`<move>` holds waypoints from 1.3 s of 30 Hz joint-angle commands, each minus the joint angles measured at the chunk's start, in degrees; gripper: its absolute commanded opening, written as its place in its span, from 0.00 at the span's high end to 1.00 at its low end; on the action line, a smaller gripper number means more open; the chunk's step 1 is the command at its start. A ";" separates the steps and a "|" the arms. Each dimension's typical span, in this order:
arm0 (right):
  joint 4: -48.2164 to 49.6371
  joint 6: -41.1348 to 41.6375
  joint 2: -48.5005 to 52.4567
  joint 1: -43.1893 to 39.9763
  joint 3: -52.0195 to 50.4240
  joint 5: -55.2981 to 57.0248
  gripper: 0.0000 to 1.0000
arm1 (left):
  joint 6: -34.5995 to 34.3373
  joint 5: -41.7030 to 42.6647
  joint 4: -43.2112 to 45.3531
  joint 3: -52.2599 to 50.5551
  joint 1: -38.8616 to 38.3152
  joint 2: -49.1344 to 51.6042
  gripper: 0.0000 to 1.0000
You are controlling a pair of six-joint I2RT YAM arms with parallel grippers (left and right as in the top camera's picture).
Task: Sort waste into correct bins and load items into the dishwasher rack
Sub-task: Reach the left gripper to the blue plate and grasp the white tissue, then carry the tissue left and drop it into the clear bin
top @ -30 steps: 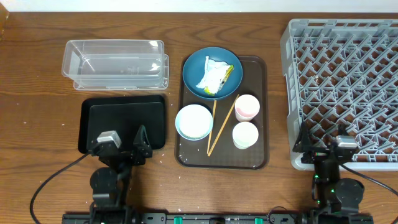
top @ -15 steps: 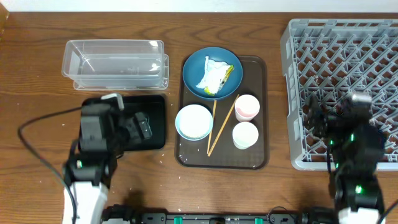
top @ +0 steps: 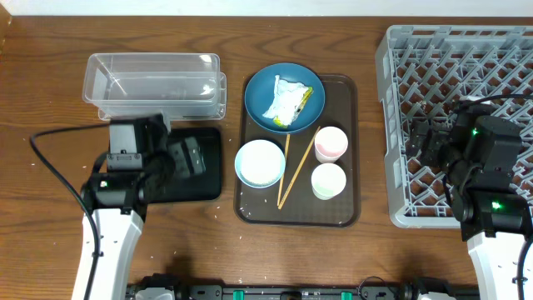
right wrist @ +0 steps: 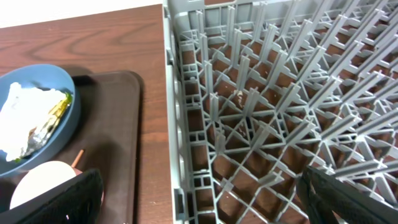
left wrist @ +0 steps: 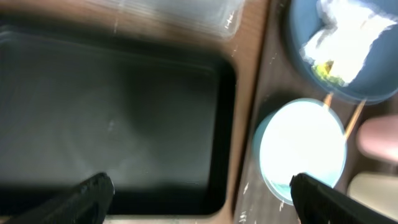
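A crumpled white wrapper (top: 285, 102) lies on the dark blue plate (top: 260, 90). The pale bowl (top: 260, 162), two white cups (top: 331, 143) (top: 328, 180) and two chopsticks (top: 296, 168) sit on the brown serving tray (top: 350, 212). The clear tub (top: 154, 83) and black tray (top: 210, 179) are at the left, the grey rack (top: 450, 50) at the right. My left gripper (top: 190, 157) is open and empty over the black tray (left wrist: 112, 112), with the bowl (left wrist: 303, 146) beside it. My right gripper (top: 425, 143) is open and empty over the rack's left edge (right wrist: 249, 93).
Small white grains (left wrist: 244, 190) lie on the wood between the black tray and the serving tray. The left wrist view also shows the plate (left wrist: 298, 62) and wrapper (left wrist: 348, 43). The right wrist view shows the plate (right wrist: 37, 78), wrapper (right wrist: 31, 127) and a cup (right wrist: 37, 183).
Both arms have risen from the table's front edge and moved forward. The left now hangs over the black tray, the right over the rack's left side. No object has moved.
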 commanded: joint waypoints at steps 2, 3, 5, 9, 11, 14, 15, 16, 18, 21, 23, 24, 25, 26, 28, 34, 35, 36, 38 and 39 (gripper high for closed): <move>0.57 -0.17 0.00 1.16 1.38 -3.13 0.01 | 0.85 1.55 3.63 6.34 -0.57 4.17 0.06; 0.59 -0.17 0.00 1.16 1.38 -3.15 0.01 | 0.87 1.55 4.48 8.02 -1.05 5.90 0.06; 0.59 -0.17 0.00 1.16 1.38 -3.15 0.01 | 1.84 1.55 6.10 11.41 -2.36 9.64 0.06; 0.57 -0.17 0.00 1.16 1.38 -3.15 0.01 | 4.52 1.51 10.82 17.73 -6.58 17.73 0.06; 0.59 -0.15 0.00 1.16 1.38 -3.17 0.01 | 5.95 1.51 14.05 20.09 -9.14 21.73 0.06; 0.59 -0.17 0.00 1.16 1.38 -3.15 0.01 | 7.10 0.92 20.68 21.29 -12.83 27.04 0.06; 0.59 -0.17 0.00 1.16 1.38 -3.17 0.01 | 7.10 0.81 22.73 21.27 -13.81 28.59 0.06; 0.59 -0.17 0.00 1.16 1.38 -3.15 0.01 | 7.10 0.85 24.83 21.29 -14.86 30.40 0.06; 0.57 -0.15 0.00 1.16 1.38 -3.17 0.01 | 7.10 0.85 28.20 21.27 -16.74 33.92 0.06; 0.59 -0.15 0.00 1.16 1.38 -3.15 0.01 | 7.08 0.87 32.06 21.27 -19.28 39.32 0.06; 0.59 -0.17 0.00 1.16 1.38 -3.15 0.01 | 7.08 0.87 33.59 21.27 -20.65 42.47 0.06; 0.59 -0.17 0.00 1.16 1.38 -3.15 0.01 | 7.08 0.87 34.32 21.27 -21.33 44.04 0.06; 0.59 -0.15 0.00 1.16 1.38 -3.15 0.01 | 7.08 0.87 34.93 21.27 -21.94 45.48 0.06; 0.57 -0.15 0.00 1.16 1.38 -3.17 0.01 | 7.08 0.87 35.45 21.27 -22.43 46.62 0.06; 0.57 -0.17 0.00 1.16 1.38 -3.17 0.01 | 7.08 0.90 36.54 21.27 -23.39 48.83 0.06; 0.57 -0.17 0.00 1.16 1.36 -3.15 0.01 | 7.08 0.87 37.64 21.27 -25.42 52.85 0.24; 0.57 -0.17 0.00 1.16 1.38 -3.15 0.01 | 7.08 0.90 37.64 21.27 -25.49 53.02 0.32; 0.57 -0.15 0.00 1.16 1.36 -3.15 0.01 | 7.06 0.90 37.64 21.27 -25.49 53.02 0.42; 0.57 -0.17 0.00 1.16 1.36 -3.15 0.01 | 7.08 0.90 37.66 21.27 -25.49 52.92 0.62; 0.59 -0.17 0.00 1.16 1.36 -3.17 0.01 | 7.08 0.87 37.64 21.27 -25.40 52.87 0.71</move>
